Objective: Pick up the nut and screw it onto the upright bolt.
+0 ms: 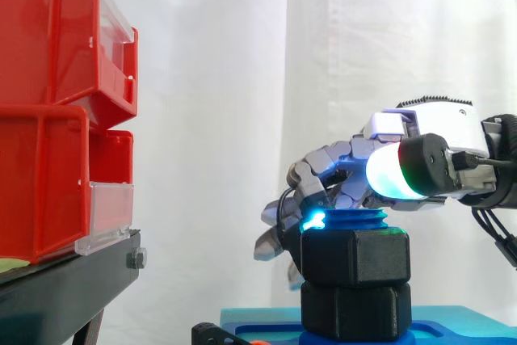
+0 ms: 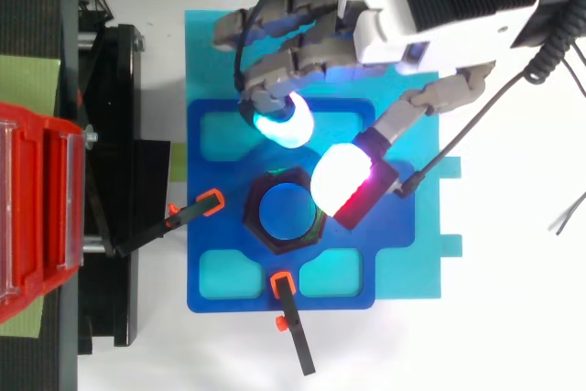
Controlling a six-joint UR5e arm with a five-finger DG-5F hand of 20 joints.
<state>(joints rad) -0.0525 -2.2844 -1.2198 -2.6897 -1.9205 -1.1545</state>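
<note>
Seems mid-screwing, with the nut (image 1: 355,258) already seated round the upright bolt (image 2: 282,210) on the blue fixture (image 2: 206,185) and the hand (image 1: 343,169) poised at its top rim, grip impossible to tell; calls next for a firm pinch and a tightening turn.

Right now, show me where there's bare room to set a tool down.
Free: the white tabletop right of the cyan base plate, and the lower-right pocket of the blue fixture. Crowded: around the black hexagonal nut, with the hand over it and orange-tipped clamps left and below.
</note>
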